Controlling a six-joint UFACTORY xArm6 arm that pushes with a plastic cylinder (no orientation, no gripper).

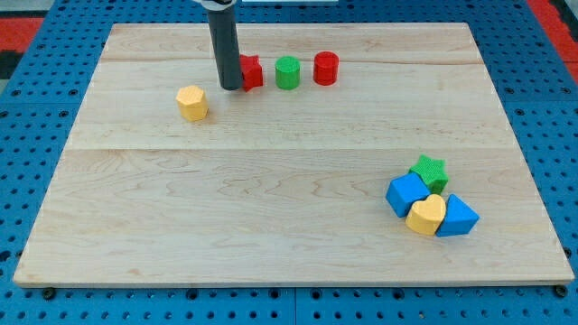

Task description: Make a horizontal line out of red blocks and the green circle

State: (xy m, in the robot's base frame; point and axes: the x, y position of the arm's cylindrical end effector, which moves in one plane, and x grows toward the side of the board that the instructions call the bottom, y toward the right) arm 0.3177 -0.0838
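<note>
Touching the red block point(252, 71), my tip point(230, 88) — green circle point(287, 72) beside.

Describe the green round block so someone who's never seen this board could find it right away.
Look along the view's top edge of the wooden board, where three small blocks sit in a row just right of my tip. The green circle is the middle one, between the red block and the red cylinder, the only green there.
</note>
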